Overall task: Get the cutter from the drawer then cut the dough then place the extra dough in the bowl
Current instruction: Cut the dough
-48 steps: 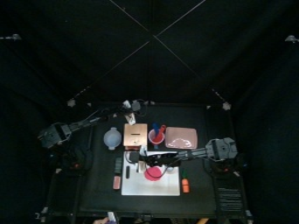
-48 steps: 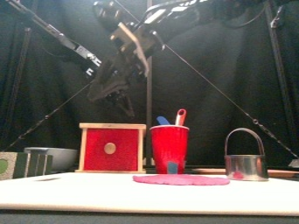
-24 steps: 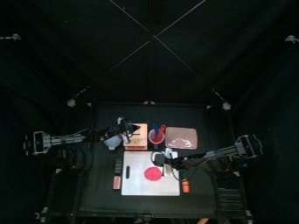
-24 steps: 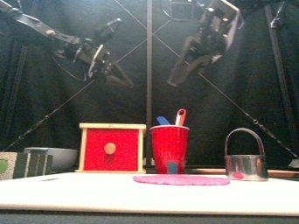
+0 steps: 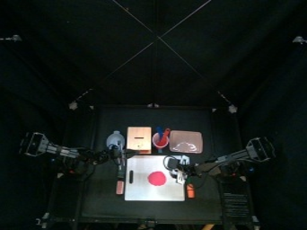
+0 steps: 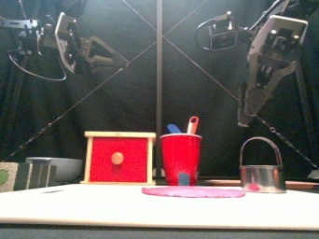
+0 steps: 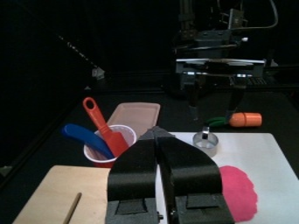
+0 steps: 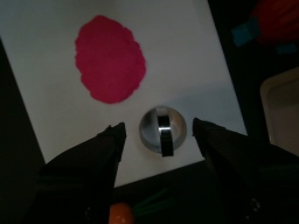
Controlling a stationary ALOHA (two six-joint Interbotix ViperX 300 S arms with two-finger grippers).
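Okay, left gripper is high over the table's left side, jaws pressed together, nothing in them. Blue-grey bowl sits leftmost of the things. Next is the wooden box, red drawer front facing near. Red cup is just right of the box, with a blue knife and a red spatula sticking up out of it. White board is on the near side. Dough, a flat pink disc in one whole piece, lies mid-board. Cutter is a round shiny metal ring with a wire handle arched upright. It stands on the board right of the dough, apart from it. Pink tray is beyond the cutter, right of the cup. Orange toy food is by the board's right edge. Right gripper hangs high over the cutter, jaws spread wide, holding nothing. Right wrist view shows the cutter between the jaws, well below them.
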